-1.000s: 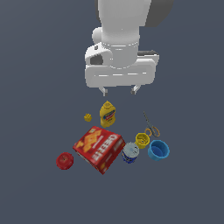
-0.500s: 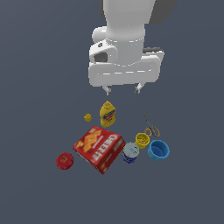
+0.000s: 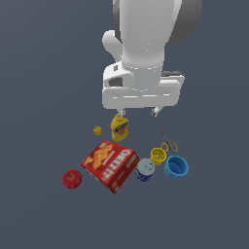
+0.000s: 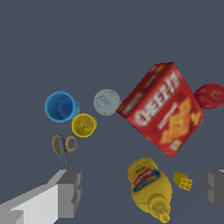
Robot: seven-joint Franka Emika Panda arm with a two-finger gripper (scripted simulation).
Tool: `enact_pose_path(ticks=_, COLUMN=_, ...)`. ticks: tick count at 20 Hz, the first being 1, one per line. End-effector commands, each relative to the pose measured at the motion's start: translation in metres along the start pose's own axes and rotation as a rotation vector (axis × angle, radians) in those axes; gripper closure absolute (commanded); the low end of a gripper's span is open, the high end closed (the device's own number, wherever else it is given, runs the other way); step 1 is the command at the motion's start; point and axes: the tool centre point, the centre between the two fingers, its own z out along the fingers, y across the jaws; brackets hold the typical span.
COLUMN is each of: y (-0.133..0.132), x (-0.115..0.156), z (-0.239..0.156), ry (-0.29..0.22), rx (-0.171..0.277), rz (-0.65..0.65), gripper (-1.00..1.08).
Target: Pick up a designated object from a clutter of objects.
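The designated can (image 3: pixel 145 170), dark blue with a pale silvery top, stands between the red cracker box (image 3: pixel 110 165) and the yellow cup (image 3: pixel 158 155). In the wrist view I see the can's pale top (image 4: pixel 106 102) beside the box (image 4: pixel 163 108). My gripper (image 3: pixel 138 112) hangs open and empty high above the clutter, over the yellow mustard bottle (image 3: pixel 119 127). In the wrist view the gripper (image 4: pixel 142 189) has its fingers (image 4: pixel 69 192) spread wide on either side of the mustard bottle (image 4: pixel 149 186).
A light-blue cup (image 3: pixel 176 167) and scissors (image 3: pixel 168 141) lie at the exterior view's right. A red round fruit (image 3: pixel 72 178) sits left of the box. A small yellow block (image 3: pixel 97 130) lies beside the mustard bottle. The floor is dark grey.
The arm has moved toward the exterior view's right and slightly lower. The gripper stays open. No object has moved.
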Motion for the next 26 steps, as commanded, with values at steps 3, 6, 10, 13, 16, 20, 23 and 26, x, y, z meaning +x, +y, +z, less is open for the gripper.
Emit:
enact_pose_path(ticks=3, y=-0.005, x=0.017, z=0.028, ry=-0.007, rx=-0.007, rz=0.029, gripper=-0.92)
enact_pose_path(ticks=6, y=-0.009, x=0.03, z=0.054, ry=-0.013, rx=-0.013, rz=0.053, gripper=-0.92)
enact_pose_path(ticks=10, y=-0.016, x=0.046, z=0.093, ry=-0.021, rx=-0.021, rz=0.088, gripper=-0.92)
enact_pose_path(ticks=13, y=-0.021, x=0.056, z=0.122, ry=-0.026, rx=-0.026, rz=0.113, gripper=-0.92)
enact_pose_path(ticks=16, y=-0.025, x=0.063, z=0.147, ry=-0.03, rx=-0.031, rz=0.133, gripper=-0.92)
enact_pose_path(ticks=20, y=-0.03, x=0.069, z=0.174, ry=-0.034, rx=-0.035, rz=0.154, gripper=-0.92)
enact_pose_path(ticks=23, y=-0.032, x=0.071, z=0.189, ry=-0.037, rx=-0.037, rz=0.166, gripper=-0.92)
enact_pose_path(ticks=26, y=-0.034, x=0.073, z=0.198, ry=-0.038, rx=-0.039, rz=0.173, gripper=-0.92)
